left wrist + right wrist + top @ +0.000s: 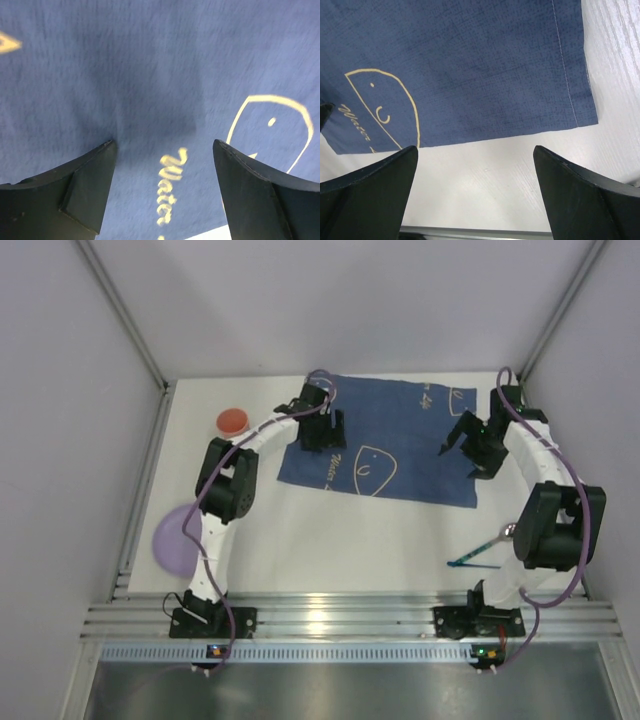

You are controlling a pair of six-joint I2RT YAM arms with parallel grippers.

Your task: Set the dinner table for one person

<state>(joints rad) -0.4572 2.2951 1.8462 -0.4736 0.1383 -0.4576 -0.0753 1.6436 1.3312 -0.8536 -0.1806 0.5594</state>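
Left gripper [164,146] is hanging right over the left part of the dark-blue cloth [400,440], fingers spread wide with nothing between them, just blue fabric and the yellow "Water" lettering [169,190] underneath. Right gripper [475,150] is over by the cloth's near right corner, jaws also wide apart and empty; its wrist view looks down at the cloth's hem and bare white tabletop. So that's two arms, two grippers, both gaping and holding nothing. The one cloth lies flat toward the far side of the dinner table [330,530], the big white surface with the ribbed aluminium rail [350,620] running along the side nearest the arm bases. Everything else sits off the cloth: one small red round dish [232,421] just left of its far left corner, and one purple plate [175,538] well to the left and nearer, partly hidden behind the left arm. Nearer than the cloth's right corner there are two utensils close together: one silver spoon [503,533] and one thin teal-handled piece [472,563], can't tell what kind. Nothing is on the cloth.
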